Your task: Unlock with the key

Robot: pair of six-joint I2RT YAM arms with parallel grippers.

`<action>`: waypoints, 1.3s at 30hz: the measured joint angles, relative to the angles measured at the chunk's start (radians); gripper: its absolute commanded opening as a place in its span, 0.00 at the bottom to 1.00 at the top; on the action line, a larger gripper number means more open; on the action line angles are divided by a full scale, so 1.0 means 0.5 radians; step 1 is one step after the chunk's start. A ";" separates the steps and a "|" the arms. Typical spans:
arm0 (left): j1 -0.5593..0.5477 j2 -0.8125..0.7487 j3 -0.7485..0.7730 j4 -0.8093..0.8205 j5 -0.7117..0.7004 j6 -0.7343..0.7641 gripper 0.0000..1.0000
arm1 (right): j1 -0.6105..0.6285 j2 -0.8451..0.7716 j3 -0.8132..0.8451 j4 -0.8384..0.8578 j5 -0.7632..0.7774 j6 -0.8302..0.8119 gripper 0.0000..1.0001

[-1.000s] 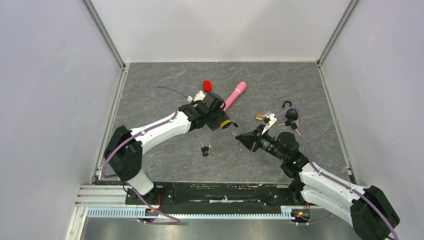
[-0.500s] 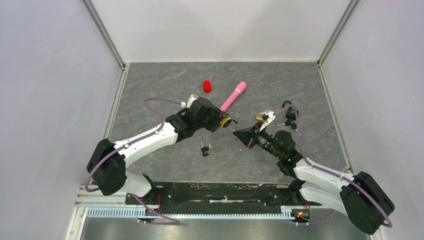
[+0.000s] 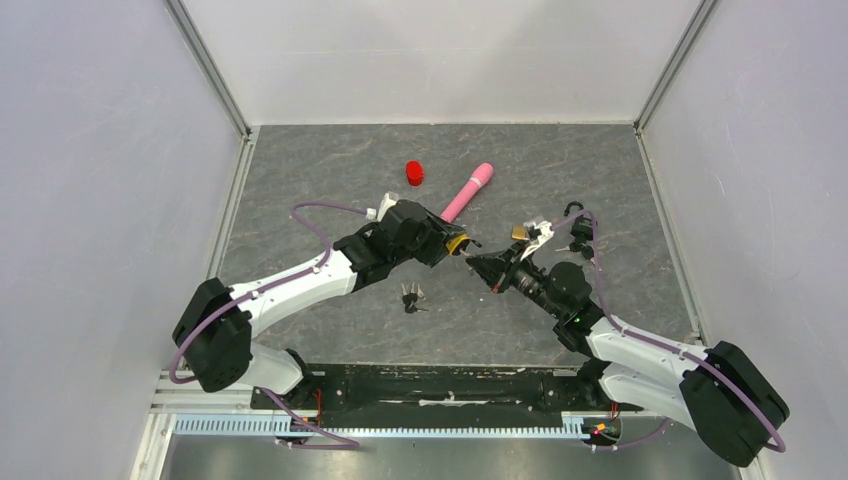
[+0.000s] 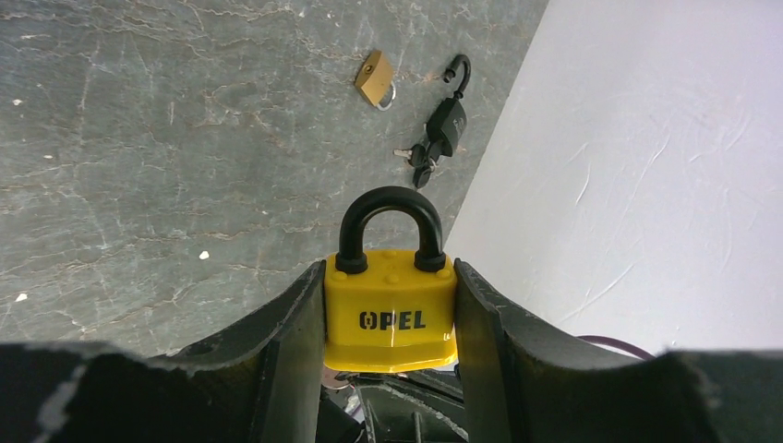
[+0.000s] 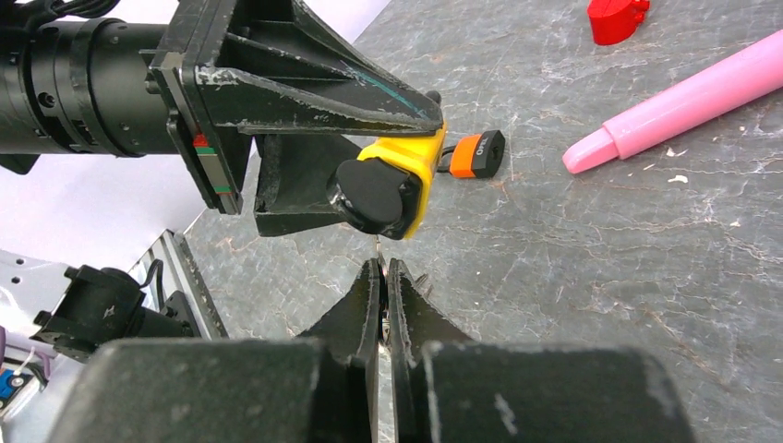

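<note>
Left gripper [image 4: 389, 286]: clamped on both flanks of the yellow padlock [image 4: 391, 309], shackle pointing away from the wrist.
Right gripper [image 5: 383, 277]: pinched tight on the key [image 5: 379, 247], thin blade poking from the tips.
Key: tip just under the padlock's black bottom cap; contact unclear.
Table [image 3: 330, 190]: brass padlock [image 4: 374, 77], black padlock [image 4: 447, 120], pink marker [image 5: 683, 97], red cap [image 5: 617, 17].

surface [image 3: 300, 200]: dark grey, stone-patterned, walled in white on three sides
far middle: a small red plastic piece [image 3: 414, 173] and a pink marker [image 3: 468, 192] lying aslant, near each other but apart
near middle: a bunch of keys [image 3: 411, 298], alone
right side: a small brass padlock [image 4: 374, 77] lying flat; just beside it, not touching, a black padlock [image 4: 447, 120] with keys at its base, close to the right wall
</note>
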 measured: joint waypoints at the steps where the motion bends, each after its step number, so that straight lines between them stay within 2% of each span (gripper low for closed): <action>1: 0.000 0.000 0.000 0.009 0.000 0.000 0.02 | 0.002 -0.001 0.000 0.000 0.011 0.000 0.00; 9: -0.007 0.000 -0.001 0.066 -0.005 -0.001 0.02 | 0.002 -0.034 0.000 -0.011 0.154 0.010 0.00; 24: -0.067 0.000 -0.003 0.113 -0.098 -0.001 0.02 | 0.003 -0.037 0.000 -0.007 0.147 0.063 0.00; 39: -0.204 0.000 -0.045 0.235 -0.409 -0.001 0.02 | 0.011 -0.058 -0.002 -0.041 0.247 0.196 0.00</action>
